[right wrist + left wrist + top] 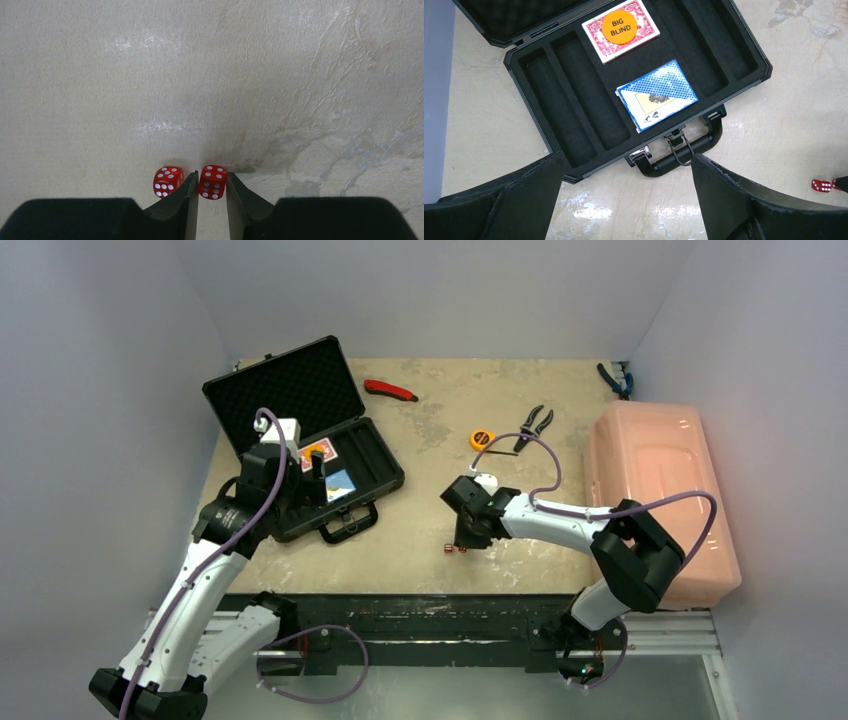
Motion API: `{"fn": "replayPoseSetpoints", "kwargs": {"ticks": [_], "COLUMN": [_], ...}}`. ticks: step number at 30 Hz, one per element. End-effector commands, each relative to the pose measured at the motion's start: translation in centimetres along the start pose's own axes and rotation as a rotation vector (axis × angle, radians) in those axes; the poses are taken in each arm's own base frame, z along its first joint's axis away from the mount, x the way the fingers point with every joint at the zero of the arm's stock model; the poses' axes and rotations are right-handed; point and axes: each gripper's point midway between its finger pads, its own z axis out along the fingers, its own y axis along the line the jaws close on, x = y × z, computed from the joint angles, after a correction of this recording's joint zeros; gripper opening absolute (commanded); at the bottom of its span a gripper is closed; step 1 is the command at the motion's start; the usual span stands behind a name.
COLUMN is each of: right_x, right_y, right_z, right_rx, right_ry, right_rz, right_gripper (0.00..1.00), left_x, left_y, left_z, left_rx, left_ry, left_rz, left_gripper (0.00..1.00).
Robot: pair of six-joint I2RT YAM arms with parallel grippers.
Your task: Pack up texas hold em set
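Note:
The black briefcase [372, 453] lies open at the left, lid up. In the left wrist view its foam tray [574, 115] holds a red card deck [644, 26] with an orange "BIG BLIND" disc [620, 29] on it, and a blue card deck [656, 95]. My left gripper [626, 200] is open and empty above the open case. My right gripper [212, 173] is shut on a red die [212, 182] resting on the table. A second red die [168, 181] sits just left of its left finger. Both dice show in the top view [454, 548].
A large pink bin [660, 485] fills the right side. A yellow tape measure [483, 439], black pliers [535, 425], a red cutter [390, 391] and blue pliers [617, 380] lie toward the back.

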Motion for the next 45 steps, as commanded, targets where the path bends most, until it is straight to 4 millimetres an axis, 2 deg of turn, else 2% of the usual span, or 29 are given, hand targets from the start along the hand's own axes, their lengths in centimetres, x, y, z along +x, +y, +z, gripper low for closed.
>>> {"fn": "replayPoseSetpoints", "kwargs": {"ticks": [1,10,17,23,28,34,45], "right_x": [-0.8,-0.9,-2.7,-5.3,-8.3,-11.8,-15.6], "right_y": [0.7,0.8,0.7,2.0,4.2,8.3,15.1], "right_z": [-0.5,-0.8,-2.1,-4.1,-5.7,-7.1,-6.7], "right_rx": [-0.002,-0.004,0.028,0.007,-0.015,-0.069,-0.154], "right_ry": [-0.031,-0.032,-0.088,-0.166,-0.236,-0.284,-0.294], "right_rz": [-0.003,-0.011,-0.028,-0.026,-0.054,-0.075,-0.105], "right_gripper": [0.26,0.05,0.03,0.02,0.02,0.02,0.01], "left_x": [-0.8,-0.8,-0.7,-0.7,-0.8,-0.8,-1.0], "left_y": [-0.2,-0.2,-0.6,-0.6,-0.6,-0.5,0.0], "left_z": [-0.1,-0.1,-0.1,0.0,-0.1,-0.2,-0.3], "left_rx": [0.012,0.012,0.032,0.034,0.035,0.033,0.016], "left_ry": [-0.024,-0.020,-0.017,-0.018,-0.020,-0.023,-0.033], "left_rz": [0.009,0.012,0.016,0.014,0.011,0.006,-0.005], "left_gripper": [0.97,0.97,0.95,0.94,0.93,0.93,0.93]}}
